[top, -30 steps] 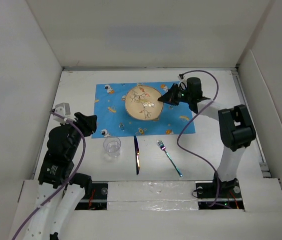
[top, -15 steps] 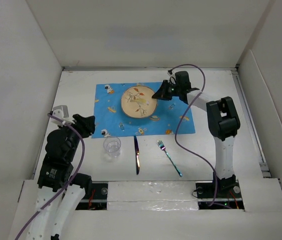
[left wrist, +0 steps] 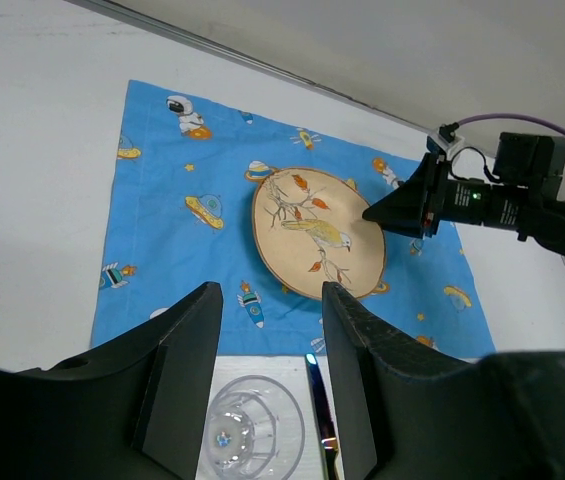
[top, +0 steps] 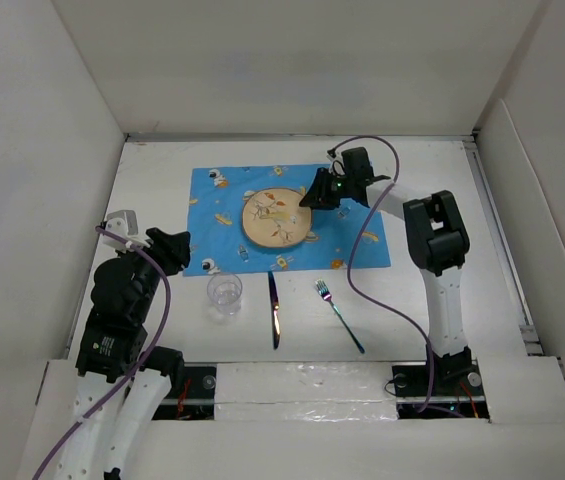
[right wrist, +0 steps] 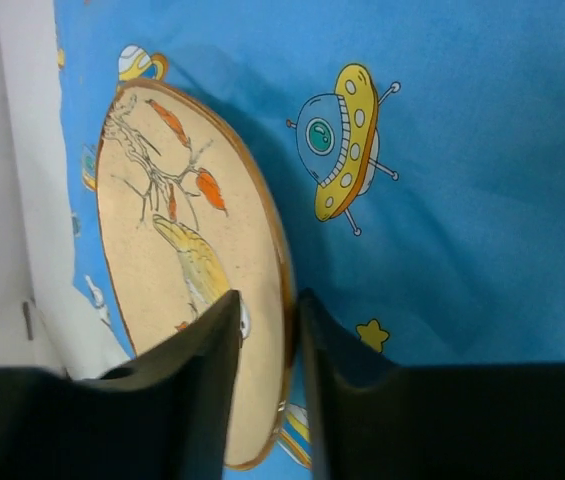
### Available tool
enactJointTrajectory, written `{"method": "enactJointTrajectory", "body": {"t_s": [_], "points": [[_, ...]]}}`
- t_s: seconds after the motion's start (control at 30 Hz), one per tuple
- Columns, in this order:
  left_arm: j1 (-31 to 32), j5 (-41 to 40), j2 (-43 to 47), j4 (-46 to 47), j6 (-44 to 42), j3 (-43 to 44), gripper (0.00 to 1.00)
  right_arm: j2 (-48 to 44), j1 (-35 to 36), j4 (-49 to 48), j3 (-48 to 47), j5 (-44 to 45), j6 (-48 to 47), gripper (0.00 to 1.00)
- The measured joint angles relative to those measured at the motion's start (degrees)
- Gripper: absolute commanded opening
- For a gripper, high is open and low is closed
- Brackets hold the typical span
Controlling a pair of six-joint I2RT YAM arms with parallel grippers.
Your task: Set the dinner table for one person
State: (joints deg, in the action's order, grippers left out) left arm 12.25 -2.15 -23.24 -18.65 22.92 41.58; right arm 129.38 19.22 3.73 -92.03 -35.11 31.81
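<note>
A round tan plate with a bird picture (top: pixel 274 218) lies on the blue cartoon-print placemat (top: pixel 212 215) on the white dinner table (top: pixel 442 190). My right gripper (top: pixel 312 196) reaches in from the right, its jaws opening around the plate's right rim. In the right wrist view the rim (right wrist: pixel 284 270) sits between the fingers of my right gripper (right wrist: pixel 267 300). My left gripper (top: pixel 177 245) is open and empty at the left, off the placemat. In the left wrist view the plate lies beyond its jaws' tips.
A clear glass (top: pixel 224 292), an iridescent knife (top: pixel 274 310) and a fork (top: pixel 339 315) lie in a row on the table near the placemat's front edge. White walls border the table on three sides. The right arm's purple cable (top: pixel 362 260) hangs over the placemat's right end.
My right gripper has carried the plate leftward and a little lower toward the placemat's middle, where it now lies flat. The left arm has barely moved.
</note>
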Motion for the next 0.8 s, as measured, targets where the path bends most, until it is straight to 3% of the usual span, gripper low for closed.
{"method": "enactJointTrajectory", "body": {"t_s": [0.13,0.3,0.37,0.43,0.47,0.6,0.67,0.7,0.73,0.8], "points": [[0.0,0.04,0.0,0.0,0.0,0.0,0.42,0.0,0.0,1.46,-1.36,0.24,-1.03,0.57],[0.0,-0.07,0.0,-0.02,-0.02,0.0,0.41,-1.07,-0.13,6.08,-4.66,4.02,-4.96,0.56],[0.0,-0.15,0.11,-0.04,0.0,0.0,0.38,-3.45,-0.17,7.41,-3.87,7.04,-6.43,0.38],[0.0,-0.31,0.28,0.0,-0.02,0.0,0.14,-9.03,-0.33,6.32,0.94,10.32,-7.61,0.0],[0.0,-0.42,0.39,0.0,-0.02,0.0,0.02,-12.9,-0.33,6.05,4.15,11.54,-8.0,0.0],[0.0,-0.59,0.59,-0.02,-0.63,0.0,0.0,-30.49,2.38,1.73,17.64,16.74,-9.31,0.0],[0.0,-0.92,0.55,-0.07,-0.61,0.0,0.05,-37.2,8.79,0.9,20.17,21.03,-11.32,0.25],[0.0,-1.09,0.55,-0.07,-0.63,0.0,0.18,-39.32,13.49,0.66,20.39,23.34,-12.35,0.39],[0.0,-1.42,0.55,-0.09,-0.72,0.0,0.23,-40.72,18.6,0.22,20.37,25.16,-13.44,0.6],[0.0,-2.14,0.57,-0.15,-0.37,0.0,0.33,-41.38,28.24,-0.13,20.06,27.65,-14.99,0.65]]}}
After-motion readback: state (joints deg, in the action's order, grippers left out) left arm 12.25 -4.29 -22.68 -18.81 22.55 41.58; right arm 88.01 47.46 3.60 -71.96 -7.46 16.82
